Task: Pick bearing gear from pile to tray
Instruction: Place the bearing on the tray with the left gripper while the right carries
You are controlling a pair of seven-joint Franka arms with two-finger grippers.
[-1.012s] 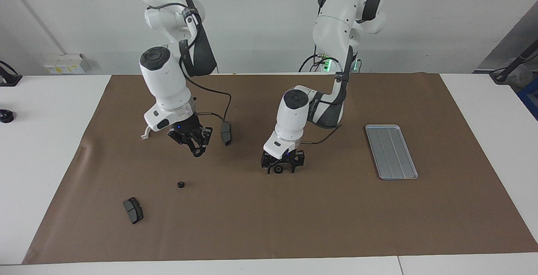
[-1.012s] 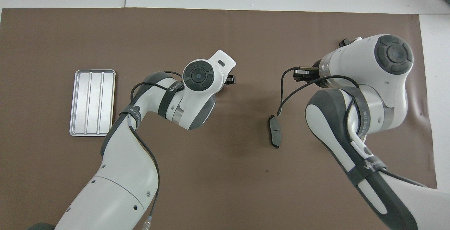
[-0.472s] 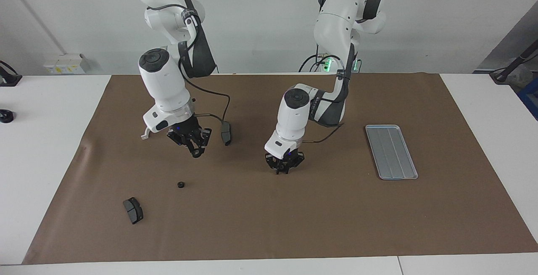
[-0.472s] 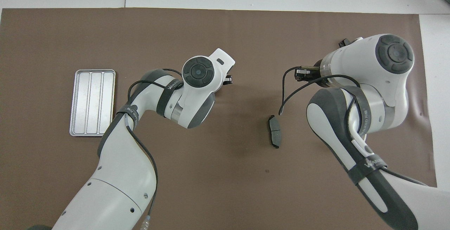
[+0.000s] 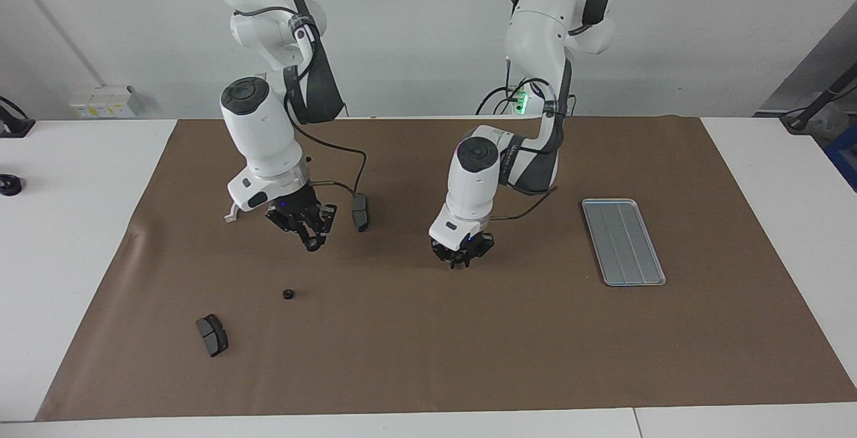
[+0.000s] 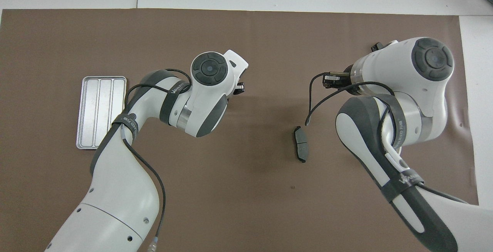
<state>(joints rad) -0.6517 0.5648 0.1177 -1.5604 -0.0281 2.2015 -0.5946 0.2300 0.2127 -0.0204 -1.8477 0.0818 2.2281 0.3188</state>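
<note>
tray (image 5: 622,242): matt grooved metal | mat (image 5: 428,357): brown paper | arms: glossy plastic

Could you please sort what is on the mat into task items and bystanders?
Job:
- small black round gear
- flat silver-grey grooved metal tray
- left tool

Lying about:
- dark grey curved pad
- second dark grey curved pad
- white half-ring bracket

L gripper (image 5: 459,262) is held low over the brown mat (image 5: 428,331), fingers part open. R gripper (image 5: 309,240) is kept raised over same mat, also part open.
</note>
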